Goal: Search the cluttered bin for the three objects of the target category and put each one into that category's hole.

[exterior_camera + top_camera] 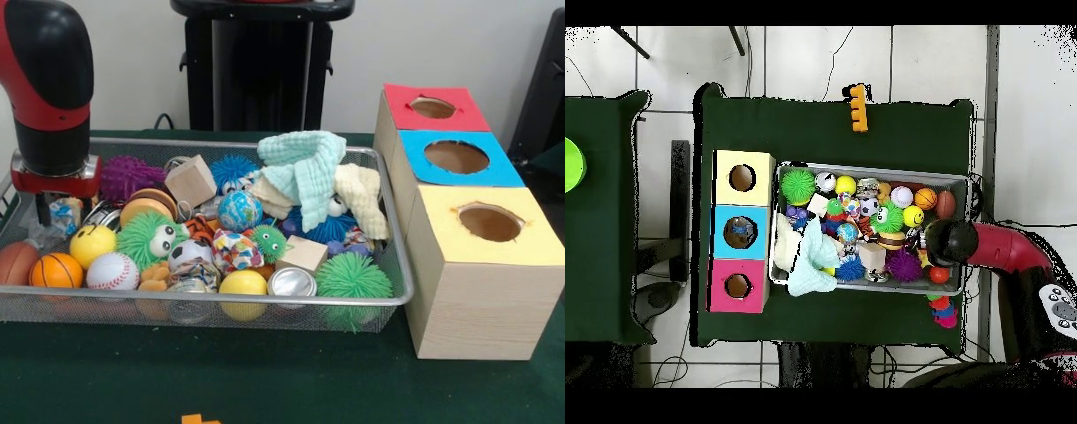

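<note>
I hold the gripper (pixel 51 205) low over the wire bin (pixel 388 296) to search the balls below, and it is parted wide.

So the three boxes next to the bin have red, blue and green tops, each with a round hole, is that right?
Not quite. The third top is yellow, not green. The front view shows the red top, the blue top and the yellow top in a row beside the wire bin, each with a round hole.

wire bin (pixel 388 265) heaped with toys, three holed boxes (pixel 477 265) beside
</note>
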Motion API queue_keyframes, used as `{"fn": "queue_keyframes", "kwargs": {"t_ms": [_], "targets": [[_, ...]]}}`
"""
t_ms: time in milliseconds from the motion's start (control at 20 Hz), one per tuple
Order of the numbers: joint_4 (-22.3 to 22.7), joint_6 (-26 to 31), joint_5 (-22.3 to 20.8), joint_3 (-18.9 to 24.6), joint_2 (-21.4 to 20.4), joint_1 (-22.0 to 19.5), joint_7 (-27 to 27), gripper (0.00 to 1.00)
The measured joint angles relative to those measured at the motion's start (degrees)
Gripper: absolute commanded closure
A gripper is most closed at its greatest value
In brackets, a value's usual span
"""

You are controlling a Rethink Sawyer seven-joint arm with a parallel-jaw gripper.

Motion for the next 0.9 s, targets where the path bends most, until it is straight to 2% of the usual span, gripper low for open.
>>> {"fn": "queue_keyframes", "kwargs": {"t_ms": [500,550,900], "targets": [[0.0,-0.3,1.2,-0.6,0.0,0.2,0.0,0.0],[0.0,-0.4,1.5,-0.5,0.0,0.1,0.0,1.0],[0.1,-0.4,2.9,-0.5,-0.3,-0.1,0.0,1.0]]}}
